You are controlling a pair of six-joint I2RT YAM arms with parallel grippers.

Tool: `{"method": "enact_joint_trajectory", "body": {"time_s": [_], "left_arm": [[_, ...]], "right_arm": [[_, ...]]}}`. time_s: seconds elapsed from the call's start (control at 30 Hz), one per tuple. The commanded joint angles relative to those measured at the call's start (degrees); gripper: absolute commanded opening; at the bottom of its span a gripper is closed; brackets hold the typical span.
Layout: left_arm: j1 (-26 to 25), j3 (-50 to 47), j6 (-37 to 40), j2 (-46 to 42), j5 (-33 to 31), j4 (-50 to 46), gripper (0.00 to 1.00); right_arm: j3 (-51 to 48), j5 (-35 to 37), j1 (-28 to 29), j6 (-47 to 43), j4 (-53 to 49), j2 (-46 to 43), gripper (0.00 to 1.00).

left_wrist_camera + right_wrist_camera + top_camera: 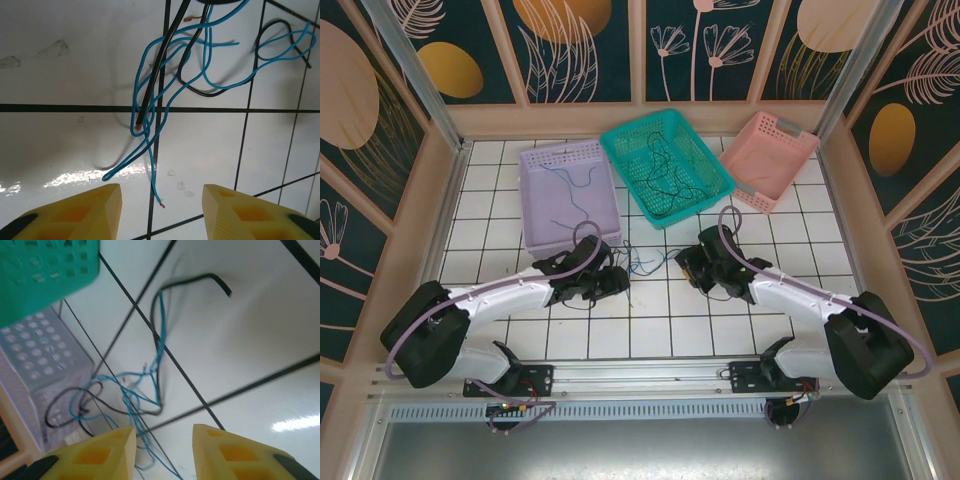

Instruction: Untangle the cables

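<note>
Two robot arms are meeting over a white tiled table [60, 145], and I am watching from afar. The cables [642, 264] are lying on the tiles between the two grippers, in front of the lavender basket [40, 355] and the green basket [45, 275].

The left gripper [161, 212] is hovering with its yellow fingers apart. Nothing is between them except the loose tail of the blue cable [150, 160] on the tile below. The black cable [162, 62] is crossing through the blue loops just beyond.

The right gripper [164, 455] is also standing apart. A blue strand is running down beside its left finger, and I cannot tell whether they are touching (this view is blurring).

The main risk I am weighing is pinching blue and black together where they cross. Pulling then would be tightening the bunch rather than freeing it. If both arms are gripping the same blue strand, they would only be stretching it. The wires are thin and floppy, so a shallow pinch could be slipping off. A strand could also be snagging on the lavender basket nearby.
</note>
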Motion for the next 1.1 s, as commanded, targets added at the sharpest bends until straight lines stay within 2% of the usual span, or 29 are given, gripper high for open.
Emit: {"method": "enact_joint_trajectory", "body": {"time_s": [0.0, 0.3, 0.57, 0.63, 0.7, 0.77, 0.93, 1.07], "left_arm": [[-0.2, 0.9, 1.8, 1.6, -3.0, 2.8, 0.45], [-0.2, 0.8, 2.8, 4.1, -3.8, 4.3, 0.36], [-0.2, 1.2, 2.2, 4.1, -4.5, 4.3, 0.34], [-0.1, 1.3, 2.1, 4.0, -4.9, 4.2, 0.34], [-0.1, 1.4, 1.7, 3.7, -5.4, 3.9, 0.33], [-0.1, 1.4, 1.4, 3.7, -5.9, 3.4, 0.30], [-0.1, 1.7, 0.2, 4.5, -8.4, 0.7, 0.12], [-0.1, 1.7, -0.2, 4.5, -9.3, -0.6, 0.02]], "right_arm": [[1.3, -0.1, -0.8, 4.1, 5.8, 3.9, 0.35], [2.0, -0.9, -3.0, 7.3, 13.5, 12.3, 0.29], [4.9, -2.9, -3.1, 8.1, 15.0, 18.0, 0.22], [4.6, -2.8, -3.4, 8.2, 15.3, 18.1, 0.12], [4.8, -2.5, -3.7, 8.1, 13.2, 17.3, 0.00], [5.1, -1.3, -3.7, 7.2, 10.4, 15.1, 0.00], [8.1, 3.4, -3.8, 1.0, -1.2, 7.3, 0.00], [9.1, 4.5, -3.9, -2.3, -7.0, 1.7, 0.00]]}}
